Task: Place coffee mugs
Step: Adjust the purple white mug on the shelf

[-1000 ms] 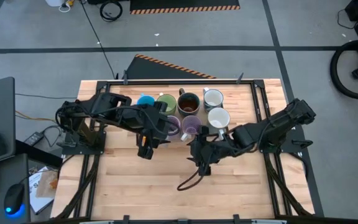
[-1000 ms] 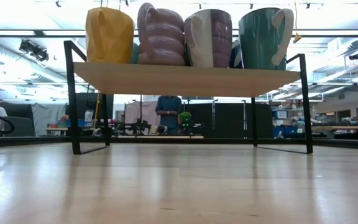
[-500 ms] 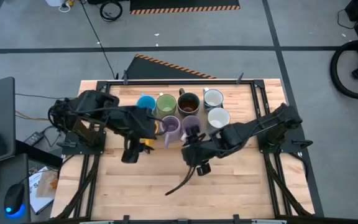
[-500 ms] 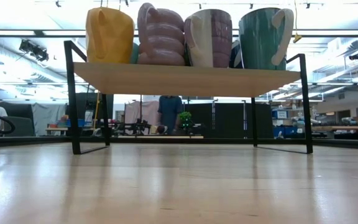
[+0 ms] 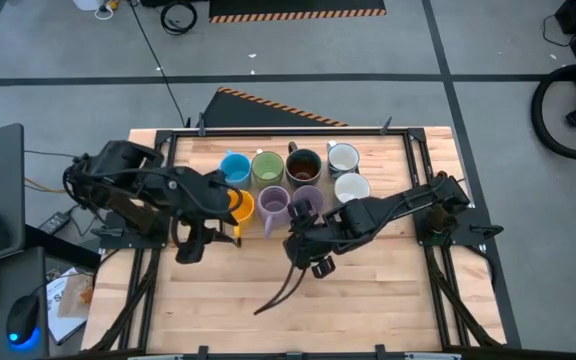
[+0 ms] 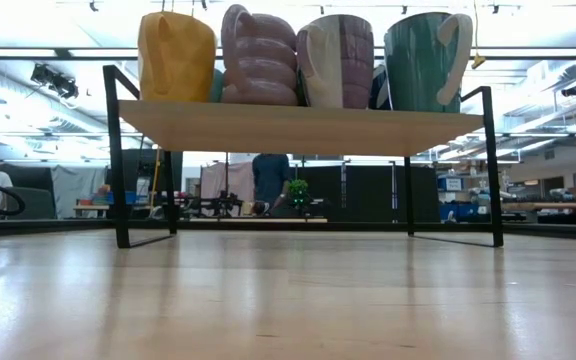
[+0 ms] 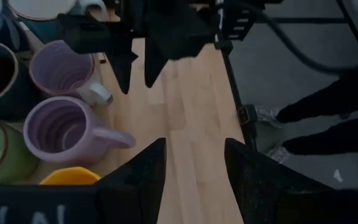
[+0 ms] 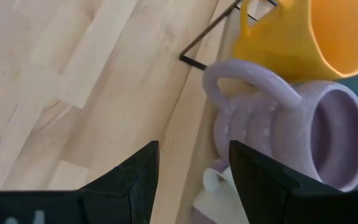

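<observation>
On the raised wooden shelf (image 5: 368,145) at the far side of the table (image 5: 368,300) we count eight mugs in two rows. Along the back row sit the blue mug (image 5: 234,166), the green mug (image 5: 267,166), the dark brown mug (image 5: 303,163) and a white mug (image 5: 343,157). Along the front row sit the orange mug (image 5: 240,205), a ribbed purple mug (image 5: 274,203), a second purple mug (image 5: 306,200) with a pale handle, and a dark green mug with a white handle (image 5: 351,188).

From table height we see the shelf on its thin black legs, with the orange mug (image 6: 175,57), the ribbed purple mug (image 6: 260,58) and the second purple mug (image 6: 336,62) standing upright at its front edge (a person stands far off in the room behind).

We find the left gripper (image 5: 190,243) over the bare table, just in front of the shelf near the orange mug; its wrist camera shows the fingers (image 7: 138,180) spread with nothing between them. The right gripper (image 5: 313,262) is over the table in front of the purple mugs, also off the shelf, and its fingers (image 8: 129,180) stand apart and empty, with the ribbed purple mug (image 8: 303,124) and orange mug (image 8: 309,34) beyond them.
</observation>
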